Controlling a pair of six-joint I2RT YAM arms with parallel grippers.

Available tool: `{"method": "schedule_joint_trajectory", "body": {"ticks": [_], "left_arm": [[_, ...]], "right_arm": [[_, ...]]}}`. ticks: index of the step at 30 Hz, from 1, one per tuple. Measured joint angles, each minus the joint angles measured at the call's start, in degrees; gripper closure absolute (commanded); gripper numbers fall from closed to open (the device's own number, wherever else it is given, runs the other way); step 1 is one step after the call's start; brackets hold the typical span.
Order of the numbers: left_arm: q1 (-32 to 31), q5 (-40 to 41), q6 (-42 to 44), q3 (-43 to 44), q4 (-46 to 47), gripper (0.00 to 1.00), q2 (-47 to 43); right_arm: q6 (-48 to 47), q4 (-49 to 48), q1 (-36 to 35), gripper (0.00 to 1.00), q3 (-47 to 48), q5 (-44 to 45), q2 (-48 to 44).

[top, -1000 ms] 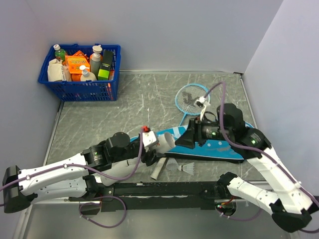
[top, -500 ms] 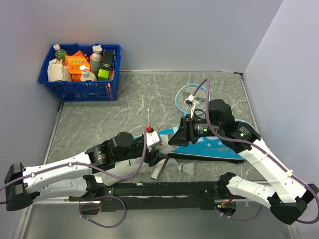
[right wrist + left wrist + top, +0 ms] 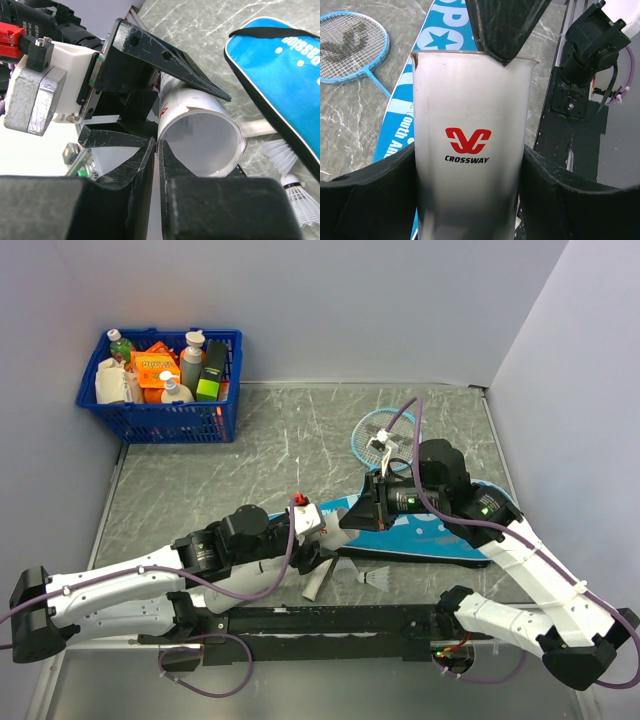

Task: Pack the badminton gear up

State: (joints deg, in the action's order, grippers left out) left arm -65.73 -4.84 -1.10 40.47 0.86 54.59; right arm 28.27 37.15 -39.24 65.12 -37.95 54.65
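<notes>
White tube (image 3: 470, 115) — held just off teal cover's (image 3: 440, 536) narrow end | left gripper (image 3: 470, 170) clamped round it near its open end | right gripper (image 3: 158, 146) nearly closed, seemingly nipping the mouth rim | likely light, smooth, thin-walled: grip mid-body, rim may dent

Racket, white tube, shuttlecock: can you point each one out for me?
racket (image 3: 350, 45): left wrist view, on the strings of its head.
white tube (image 3: 470, 100): left wrist view, on its side above the red logo.
shuttlecock (image 3: 299, 200): right wrist view, on its feathers.
</notes>
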Motion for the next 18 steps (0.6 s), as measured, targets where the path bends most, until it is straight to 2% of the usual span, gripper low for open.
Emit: {"method": "schedule_joint_trajectory", "body": {"ticks": [5,18], "left_arm": [[0.0,0.2,0.0,0.0,-0.1,0.99,-0.5],[-0.1,1.6,0.2,-0.4,-1.1,0.99,-1.7]], "right_arm": [[0.4,-0.9,0.0,1.00,-0.3,-0.4,0.0],[1.6,-4.1,0.0,1.00,-2.4,-0.9,-0.5]]}}
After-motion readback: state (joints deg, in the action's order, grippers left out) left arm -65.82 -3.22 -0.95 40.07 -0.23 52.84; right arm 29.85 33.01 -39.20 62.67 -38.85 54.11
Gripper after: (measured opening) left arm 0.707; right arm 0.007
